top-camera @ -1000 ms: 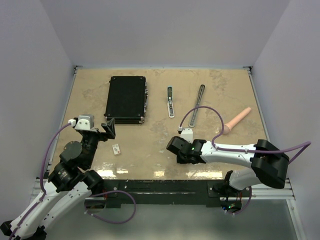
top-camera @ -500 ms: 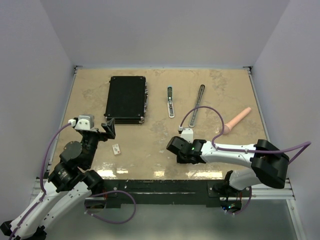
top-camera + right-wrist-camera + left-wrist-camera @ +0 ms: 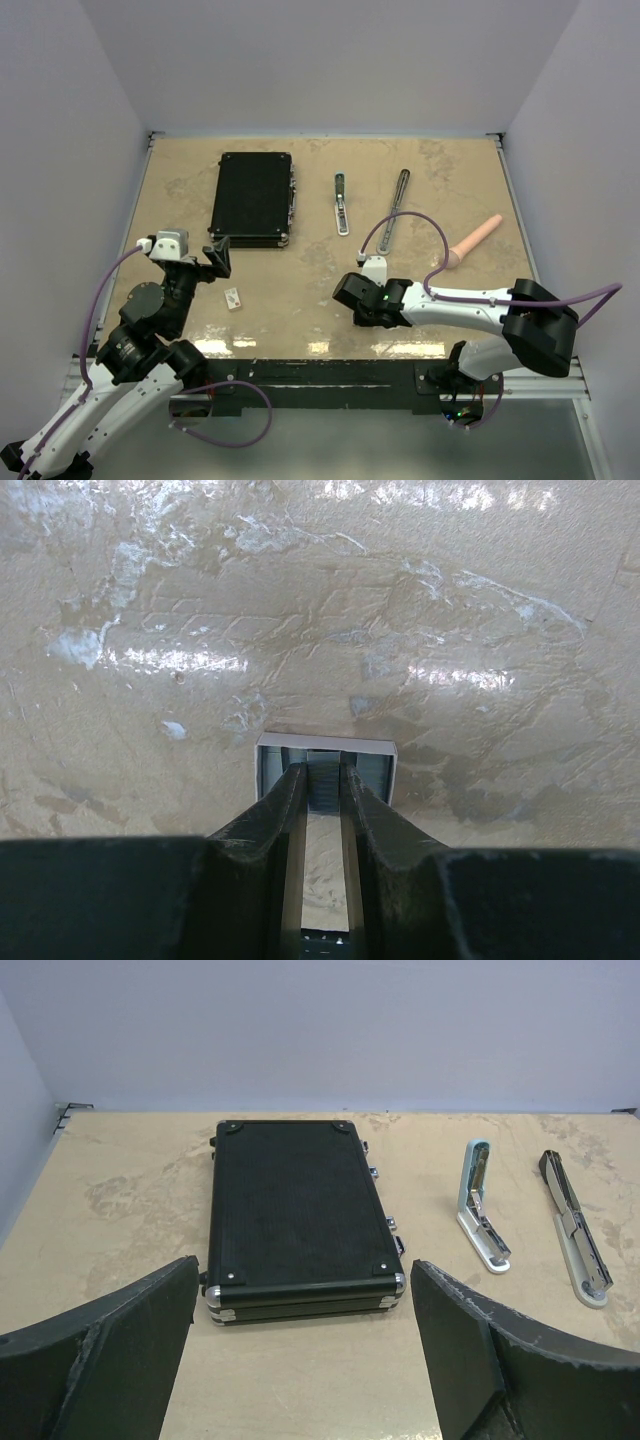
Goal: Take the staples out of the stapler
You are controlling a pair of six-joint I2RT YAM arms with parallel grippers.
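Over the tabletop, top view: beige tabletop (image 3: 300, 320), marbled and glossy, with pale lilac walls on three sides.
Left arm: left pincer (image 3: 217, 255) released, its black fingers spread wide with nothing between them.
Right arm: right pincer (image 3: 343, 292) tipped down to the tabletop. Its own body hides the fingertips in this view.
Container: black case (image 3: 252, 198), flat and rectangular, lid shut, contents unseen. It lies just beyond the left pincer.
Task thing: stapler (image 3: 342, 204), two slim silver-grey bars well beyond the right pincer. The second bar (image 3: 395, 212) lies apart from the first, to its right.
Loose bits: small white block (image 3: 233, 297) just beside the left pincer on its near side. A pinkish cylinder (image 3: 474, 243) lies off to the right pincer's right.

Left wrist view, pincer: left pincer (image 3: 302, 1270) released, with matte dark wedge-shaped fingers (image 3: 110, 1350) at the lower corners.
Container: black case (image 3: 295, 1210) straight ahead of the pincer, closed. It has a finely textured panel, metal corner caps and latches along its right edge.
Task thing: stapler (image 3: 482, 1215) ahead and to the pincer's right, a pale bar with an open channel. Whether staples sit in it cannot be told. The second bar (image 3: 577, 1235), dark at its far end, is further right.

Right wrist view, pincer: right pincer (image 3: 322, 772) clenched to a thin slit, grasping the staples.
Task thing: staples (image 3: 375, 772), a small ribbed silvery-grey strip with a pale rim. It lies on the tabletop at the fingertips and sticks out to both sides of them.
Surface: tabletop (image 3: 400, 600) rough and veined, with bright glare patches.
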